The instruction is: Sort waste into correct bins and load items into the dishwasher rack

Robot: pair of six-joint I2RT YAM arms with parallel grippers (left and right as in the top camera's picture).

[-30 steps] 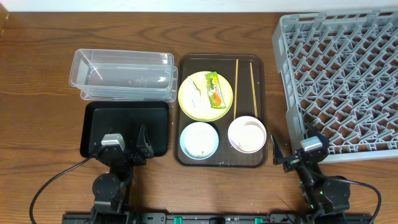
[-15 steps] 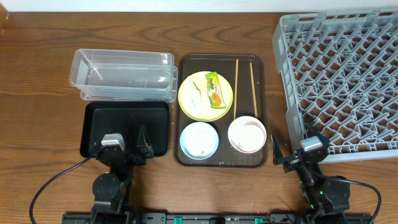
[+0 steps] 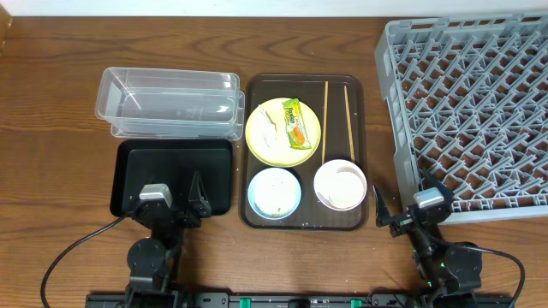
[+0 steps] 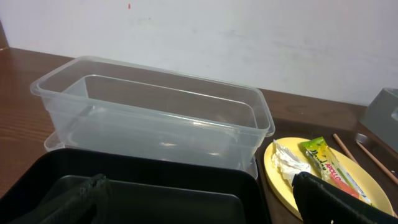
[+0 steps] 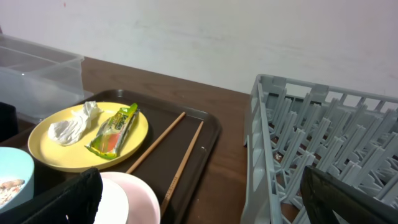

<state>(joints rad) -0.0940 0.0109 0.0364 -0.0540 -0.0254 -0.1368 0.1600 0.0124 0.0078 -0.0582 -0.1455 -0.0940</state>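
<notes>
Both the left tool point(image 3: 164, 198) and the right tool point(image 3: 401, 205) are spread wide and empty by the counter's near edge. Mid-counter, the snack wrapper point(image 3: 294, 122) lies on the yellow plate point(image 3: 270, 152). It is probably light, crinkly, slippery film (best pinched across one end).

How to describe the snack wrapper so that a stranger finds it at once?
Find the central brown rectangular serving tray; a round yellow plate fills its far left corner. On that plate lies the small green-and-orange snack wrapper, the only coloured thing beside crumpled white paper.
</notes>
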